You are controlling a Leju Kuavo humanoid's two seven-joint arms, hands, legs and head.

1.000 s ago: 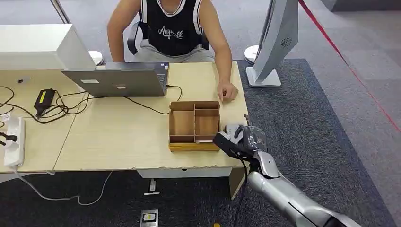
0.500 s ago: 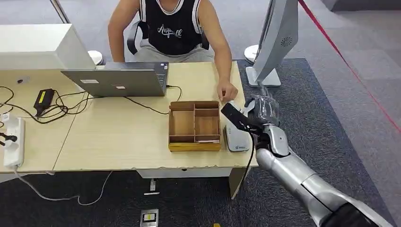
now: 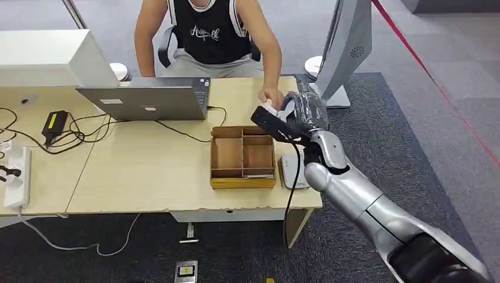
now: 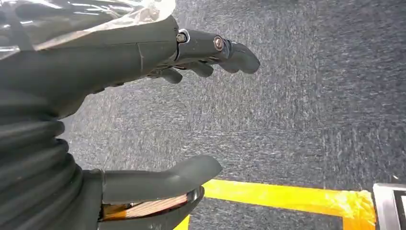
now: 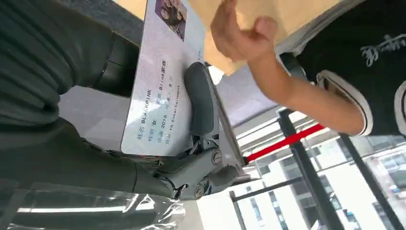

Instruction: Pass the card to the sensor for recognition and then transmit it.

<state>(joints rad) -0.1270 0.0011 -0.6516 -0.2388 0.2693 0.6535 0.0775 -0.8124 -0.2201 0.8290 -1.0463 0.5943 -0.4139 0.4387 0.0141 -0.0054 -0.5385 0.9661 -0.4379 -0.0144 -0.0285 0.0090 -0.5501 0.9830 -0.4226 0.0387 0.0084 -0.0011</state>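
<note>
The right hand (image 3: 298, 112) pinches the ID card (image 5: 160, 81) over the far right tabletop (image 3: 147, 159), just beside the person's hand (image 3: 272, 95). Hold the card level and release only once they grip it. The left hand (image 4: 143, 110) hangs spread, holding nothing.

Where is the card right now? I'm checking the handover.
In the head view, the card is held in the right hand above the desk's far right corner, beside the person's hand.
</note>
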